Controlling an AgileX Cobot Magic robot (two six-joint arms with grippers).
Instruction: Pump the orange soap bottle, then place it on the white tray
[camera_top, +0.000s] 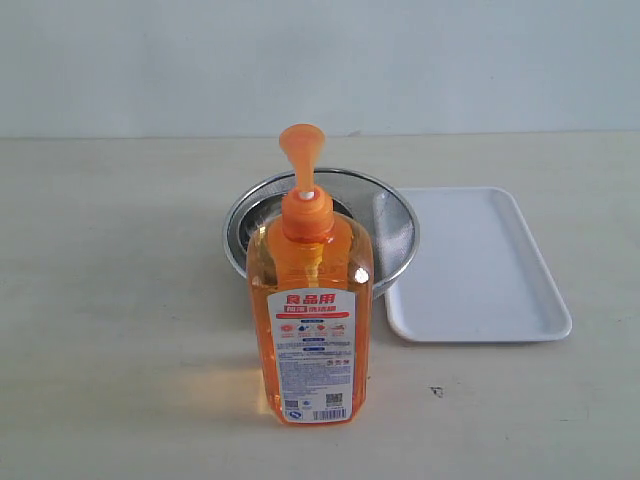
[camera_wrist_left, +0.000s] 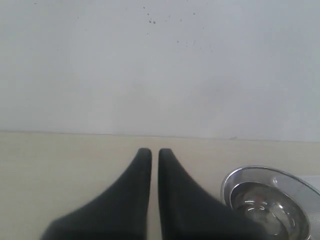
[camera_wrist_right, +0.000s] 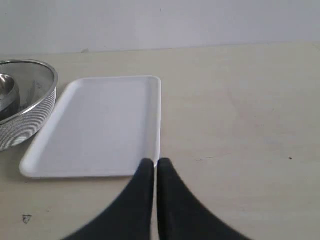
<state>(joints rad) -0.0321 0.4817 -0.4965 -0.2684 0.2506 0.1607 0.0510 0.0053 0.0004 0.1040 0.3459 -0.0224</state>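
Exterior view: orange soap bottle upright on table, in front of steel mesh bowl, off the white tray (rounded corners, low rim, just beside bowl) | open tabletop on view's left | pale matte table, plain wall | left gripper, right gripper: jaws together, holding nothing

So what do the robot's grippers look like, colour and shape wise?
Both look alike: the left gripper and the right gripper each have two matte black fingers, broad at the base, curving in to narrow rounded tips. No markings or cables show, and the arms themselves are out of view.
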